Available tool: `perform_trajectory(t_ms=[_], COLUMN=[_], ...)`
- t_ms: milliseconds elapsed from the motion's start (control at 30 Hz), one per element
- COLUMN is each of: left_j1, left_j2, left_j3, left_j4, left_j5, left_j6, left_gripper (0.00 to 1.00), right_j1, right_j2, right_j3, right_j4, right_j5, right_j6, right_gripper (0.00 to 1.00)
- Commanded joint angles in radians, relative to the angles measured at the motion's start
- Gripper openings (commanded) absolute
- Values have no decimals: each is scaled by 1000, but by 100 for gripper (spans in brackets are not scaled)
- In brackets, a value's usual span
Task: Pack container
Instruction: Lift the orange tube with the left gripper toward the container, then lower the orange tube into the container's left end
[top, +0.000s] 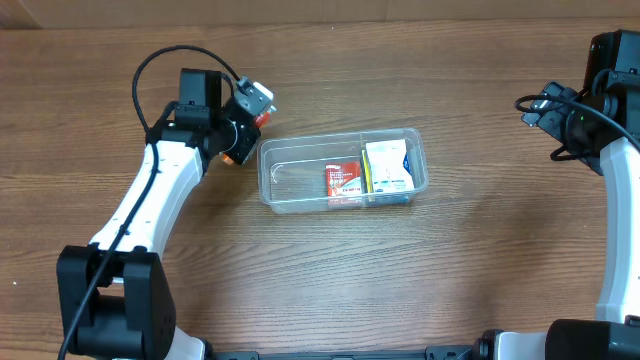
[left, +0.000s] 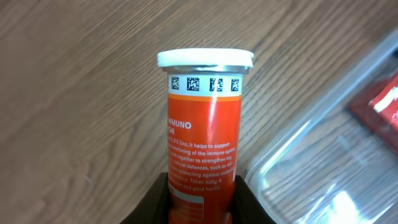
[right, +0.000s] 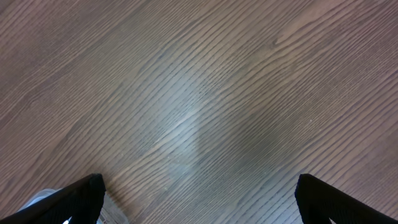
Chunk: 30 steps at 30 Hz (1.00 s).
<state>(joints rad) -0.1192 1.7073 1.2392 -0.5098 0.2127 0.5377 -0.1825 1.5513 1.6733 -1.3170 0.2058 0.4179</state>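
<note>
The clear plastic container (top: 290, 182) lies at the table's middle. It holds a red box (top: 343, 180) in its middle and a white and yellow box (top: 388, 168) in its right half. My left gripper (top: 240, 135) is just off the container's left end and is shut on an orange tube (top: 262, 119) with a white cap. In the left wrist view the tube (left: 205, 137) stands between the fingers (left: 202, 202), with the container's corner (left: 311, 162) to its right. My right gripper (right: 202, 199) is open and empty over bare wood, and in the overhead view (top: 545, 108) it is at the far right.
The wooden table (top: 450, 270) has nothing else standing on it. The left end of the container has no items in it. A cable loops above the left arm (top: 150, 200).
</note>
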Motion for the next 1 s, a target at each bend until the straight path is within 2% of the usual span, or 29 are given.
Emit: perform_trajectory(t_ms=[0, 200, 333, 467, 567, 667, 967], left_j1=[-43, -189, -295, -385, -416, -427, -432], left_j2=[-22, -22, -22, -8, 25, 55, 160], left_j3=[23, 23, 23, 23, 23, 23, 23], left_j4=[4, 114, 167, 169, 171, 172, 208], left_j5=[-31, -246, -279, -279, -279, -279, -275], left_j6=[264, 457, 506, 469, 346, 287, 285], left_gripper=[4, 4, 4, 4, 4, 4, 4], right_j1=[-1, -1, -1, -1, -1, -1, -1], right_j2=[-5, -5, -5, -5, -5, -5, -5], right_j3=[16, 16, 16, 16, 16, 16, 16], right_j4=[6, 6, 6, 6, 6, 6, 6], right_j5=[-1, -1, -1, 0, 0, 0, -1], right_j6=[5, 5, 5, 5, 5, 5, 5], right_gripper=[100, 100, 100, 100, 100, 100, 100])
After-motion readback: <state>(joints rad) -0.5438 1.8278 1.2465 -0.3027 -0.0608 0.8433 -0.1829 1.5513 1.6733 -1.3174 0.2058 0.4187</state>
